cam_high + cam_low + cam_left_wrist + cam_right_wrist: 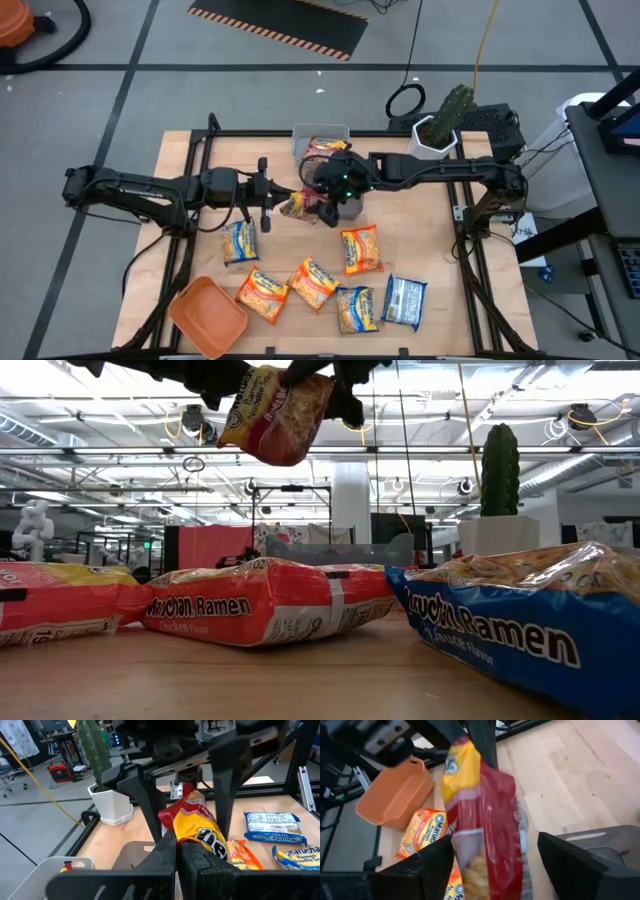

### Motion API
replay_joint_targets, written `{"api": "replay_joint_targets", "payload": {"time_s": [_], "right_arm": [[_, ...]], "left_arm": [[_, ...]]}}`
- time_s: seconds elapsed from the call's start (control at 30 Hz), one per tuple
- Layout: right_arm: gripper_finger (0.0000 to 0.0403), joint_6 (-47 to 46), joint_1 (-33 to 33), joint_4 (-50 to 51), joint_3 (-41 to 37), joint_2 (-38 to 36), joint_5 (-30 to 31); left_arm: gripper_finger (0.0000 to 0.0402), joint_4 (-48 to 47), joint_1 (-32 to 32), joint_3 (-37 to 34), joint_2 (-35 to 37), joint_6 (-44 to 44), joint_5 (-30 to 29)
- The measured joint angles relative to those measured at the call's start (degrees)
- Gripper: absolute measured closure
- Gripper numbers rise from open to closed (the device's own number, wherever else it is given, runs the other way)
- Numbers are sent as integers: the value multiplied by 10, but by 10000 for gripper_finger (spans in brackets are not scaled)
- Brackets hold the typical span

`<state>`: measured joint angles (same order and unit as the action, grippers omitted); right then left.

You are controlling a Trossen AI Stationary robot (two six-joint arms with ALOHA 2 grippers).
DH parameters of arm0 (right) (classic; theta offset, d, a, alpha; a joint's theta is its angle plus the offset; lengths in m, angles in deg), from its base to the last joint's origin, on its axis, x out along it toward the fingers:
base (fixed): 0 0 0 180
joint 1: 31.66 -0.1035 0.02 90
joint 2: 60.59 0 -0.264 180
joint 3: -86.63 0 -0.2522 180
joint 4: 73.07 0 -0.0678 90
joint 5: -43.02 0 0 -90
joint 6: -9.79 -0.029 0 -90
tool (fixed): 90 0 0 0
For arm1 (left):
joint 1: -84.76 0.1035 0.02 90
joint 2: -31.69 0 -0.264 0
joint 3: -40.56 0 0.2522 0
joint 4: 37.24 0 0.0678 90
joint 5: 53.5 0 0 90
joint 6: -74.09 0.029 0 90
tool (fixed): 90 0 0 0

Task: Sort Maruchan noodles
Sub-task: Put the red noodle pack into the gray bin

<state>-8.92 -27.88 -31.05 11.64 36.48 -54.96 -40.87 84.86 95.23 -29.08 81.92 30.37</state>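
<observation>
Red-yellow packet [298,205] held up in air above desk [440,250], mid-desk toward back, between both tools. Left tool [285,200] pressed together on one end of red-yellow packet; in left wrist view own fingers [165,852] meet at pkt's lower edge. Right tool [325,205] at pkt's other end, spread, fingers [570,865] either side of pkt w/ gaps showing in right wrist view. In low view pkt hangs tilted near top, dark fingers above it. Clear bin [318,140] just behind at desk's back edge, w/ one pkt inside. Six more packets lying flat on front half of desk: three orange ones, two blue-yellow ones plus blue-silver packet [405,300] at front right. Orange tray [208,318] at front-left corner. Cactus pot [440,130] at back right.
</observation>
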Motion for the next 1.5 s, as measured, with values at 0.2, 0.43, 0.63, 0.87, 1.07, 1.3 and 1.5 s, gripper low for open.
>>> {"api": "replay_joint_targets", "payload": {"time_s": [0.2,0.43,0.63,0.87,1.07,1.3,1.5], "right_arm": [[186,12,11,-14,-31,0,-44],[262,0,10,-39,-35,0,-62],[253,-32,9,-53,-35,-2,-62],[258,-19,19,-57,-35,-10,-61],[265,2,60,-44,-35,-9,-83],[258,20,132,-32,-35,-14,-109],[260,-16,205,-32,-35,-19,-114]], "left_arm": [[399,-2,0,0,0,12,0],[399,0,0,-1,1,3,-6],[394,3,-1,-1,1,-41,-15],[304,1,0,-1,14,-106,-55],[212,-20,-2,-1,48,-149,-170],[175,-35,18,-1,79,-168,-247],[174,-85,39,-1,87,-274,-301]]}}
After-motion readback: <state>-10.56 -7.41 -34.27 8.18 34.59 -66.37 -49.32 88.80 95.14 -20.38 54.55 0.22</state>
